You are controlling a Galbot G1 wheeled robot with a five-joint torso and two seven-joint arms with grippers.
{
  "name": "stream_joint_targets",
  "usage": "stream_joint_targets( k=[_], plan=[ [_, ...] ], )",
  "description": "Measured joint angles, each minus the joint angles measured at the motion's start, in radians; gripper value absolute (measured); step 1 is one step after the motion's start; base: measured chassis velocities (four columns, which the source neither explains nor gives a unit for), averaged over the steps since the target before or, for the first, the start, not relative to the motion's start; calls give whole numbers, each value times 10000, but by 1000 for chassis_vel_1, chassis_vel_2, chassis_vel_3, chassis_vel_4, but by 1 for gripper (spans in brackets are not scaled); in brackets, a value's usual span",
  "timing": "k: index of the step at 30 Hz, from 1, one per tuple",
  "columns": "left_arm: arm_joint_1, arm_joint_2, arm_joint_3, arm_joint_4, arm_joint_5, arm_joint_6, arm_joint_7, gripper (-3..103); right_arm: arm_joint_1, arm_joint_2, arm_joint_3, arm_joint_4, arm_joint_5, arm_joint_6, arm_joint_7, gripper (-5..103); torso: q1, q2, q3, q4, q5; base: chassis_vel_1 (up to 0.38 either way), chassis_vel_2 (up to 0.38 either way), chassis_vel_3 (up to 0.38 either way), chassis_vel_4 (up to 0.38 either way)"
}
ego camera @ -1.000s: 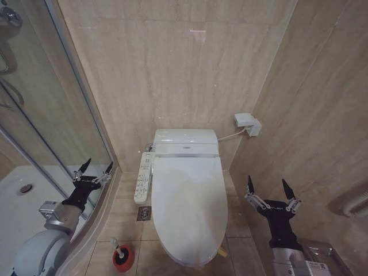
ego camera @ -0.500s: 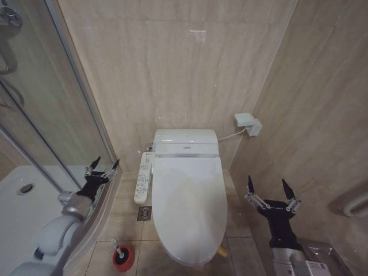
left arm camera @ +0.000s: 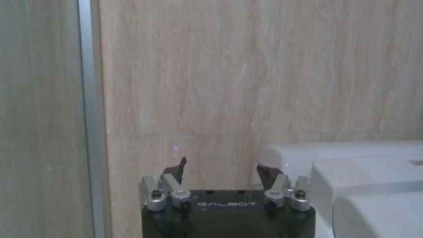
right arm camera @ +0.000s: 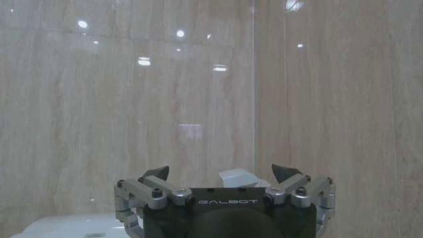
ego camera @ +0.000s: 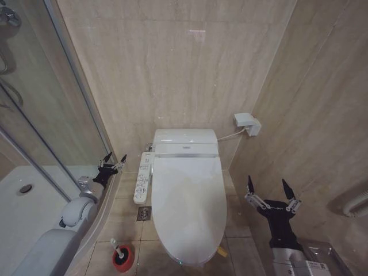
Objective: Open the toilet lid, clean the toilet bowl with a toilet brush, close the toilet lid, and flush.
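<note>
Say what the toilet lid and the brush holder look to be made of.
Toilet lid: likely glossy white plastic; smooth, with soft highlights across its top. Brush holder: probably red plastic, judging by its even, saturated colour; too small to be sure.

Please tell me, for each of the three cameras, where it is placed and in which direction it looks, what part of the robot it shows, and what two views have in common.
Head view: high on the robot, facing forward and down at the closed toilet lid; left gripper and right gripper show, both open.
Left wrist view: behind the left gripper, facing the beige wall.
Right wrist view: behind the right gripper, facing the wall corner.
Shared: head and left wrist views both show the toilet tank.
</note>
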Motion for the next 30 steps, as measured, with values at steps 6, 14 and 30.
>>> stream_joint_targets(
  k=[6,14,30],
  plan=[
    [-855,-46,762,798,-172,-194,132,72,0,0,0,0,0,0,0,100,0,0,0,0,0,0,0,0,0],
    [-3228,-241,2862,2933,-667,-709,512,58,0,-1,-1,0,0,0,-2,100,1,0,0,-7,0,0,0,0,0],
    [-5635,-913,4187,5240,-992,-1250,1093,4,0,1,-1,-1,0,0,0,100,0,0,0,-9,0,0,0,0,0]
  ],
)
